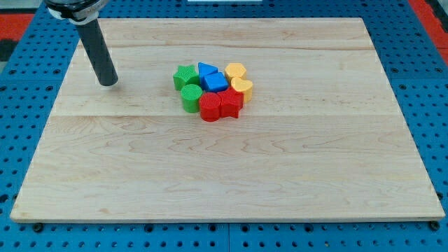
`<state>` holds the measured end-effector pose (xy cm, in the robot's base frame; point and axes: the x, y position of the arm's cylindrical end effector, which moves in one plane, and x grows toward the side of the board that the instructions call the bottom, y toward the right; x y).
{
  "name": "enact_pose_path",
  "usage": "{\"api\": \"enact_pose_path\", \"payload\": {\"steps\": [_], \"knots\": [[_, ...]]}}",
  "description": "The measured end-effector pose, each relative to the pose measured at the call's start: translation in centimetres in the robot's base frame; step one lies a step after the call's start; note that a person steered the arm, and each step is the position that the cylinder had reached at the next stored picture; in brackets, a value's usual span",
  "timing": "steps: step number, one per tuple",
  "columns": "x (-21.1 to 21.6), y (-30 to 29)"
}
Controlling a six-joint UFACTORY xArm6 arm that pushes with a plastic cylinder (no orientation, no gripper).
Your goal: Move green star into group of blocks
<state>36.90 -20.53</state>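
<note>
Counter (280,175): we see eight blocks on it in one tight cluster, a little toward the view's top-left of centre.
Top row: green star (185,75) at the left, blue triangle (206,68) beside it, yellow hexagon (235,71) at the right.
Middle: blue cube (215,82), with a yellow block (242,87) on its right.
Bottom row: green cylinder (191,97), red cylinder (209,107), red block (230,103), left to right.
Our tip (108,84): on the counter, well apart to the left of the green star.
</note>
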Motion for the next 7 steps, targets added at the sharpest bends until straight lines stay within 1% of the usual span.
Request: {"api": "enact_pose_path", "payload": {"steps": [1, 2, 3, 5, 6, 7], "knots": [[-0.7, 1.4], [-1.0, 6.9], [-1.0, 7.9], [-0.8, 13.0], [-0.4, 12.1], [-0.4, 6.6]]}}
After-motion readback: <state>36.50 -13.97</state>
